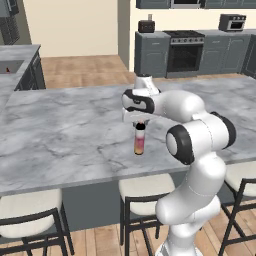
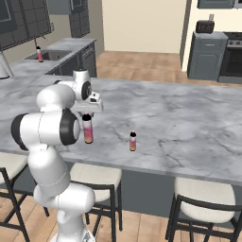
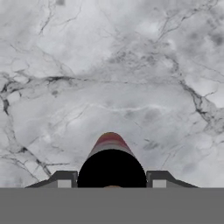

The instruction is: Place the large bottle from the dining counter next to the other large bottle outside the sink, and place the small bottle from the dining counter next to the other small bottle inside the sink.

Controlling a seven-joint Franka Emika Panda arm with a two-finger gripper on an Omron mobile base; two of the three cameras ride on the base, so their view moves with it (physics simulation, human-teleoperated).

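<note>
The large bottle (image 1: 139,140) (image 2: 88,129), pink and orange with a black cap, stands upright near the front of the grey marble dining counter (image 1: 60,130). My gripper (image 1: 140,123) (image 2: 88,115) comes down from above and is shut on its cap (image 3: 111,168), with one fingertip (image 3: 64,179) pressed against each side. The small bottle (image 2: 133,141), same colours, stands on the counter a little to the right of the large one. The other small bottle (image 2: 39,54) stands at the sink (image 2: 49,55) (image 1: 10,66) on the far counter to the left.
White-cushioned bar stools (image 1: 142,192) (image 2: 201,196) line the counter's near edge. A stove (image 1: 185,52), a toaster (image 1: 146,25) and grey cabinets stand along the back wall. Wood floor lies between the dining counter and the kitchen units.
</note>
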